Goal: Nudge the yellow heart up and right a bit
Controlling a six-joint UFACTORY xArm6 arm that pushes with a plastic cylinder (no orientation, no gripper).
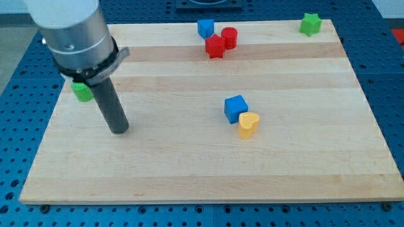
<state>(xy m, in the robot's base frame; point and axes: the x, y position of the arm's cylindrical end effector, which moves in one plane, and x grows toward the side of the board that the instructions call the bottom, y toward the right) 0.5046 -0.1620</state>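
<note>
Yellow heart-shaped block, light and slippery-looking, wants pushing at its near-left side; my tool tip, holding nothing, stands far left.

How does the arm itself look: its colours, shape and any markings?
A grey metallic cylinder enters from the view's top left, ending in a black collar. Below it, a straight dark rod narrows to my tip. No cables or markings show.

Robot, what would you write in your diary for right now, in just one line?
my tip far to the view's left of yellow heart | not touching | blue cube against heart's upper left | nudge not begun
</note>
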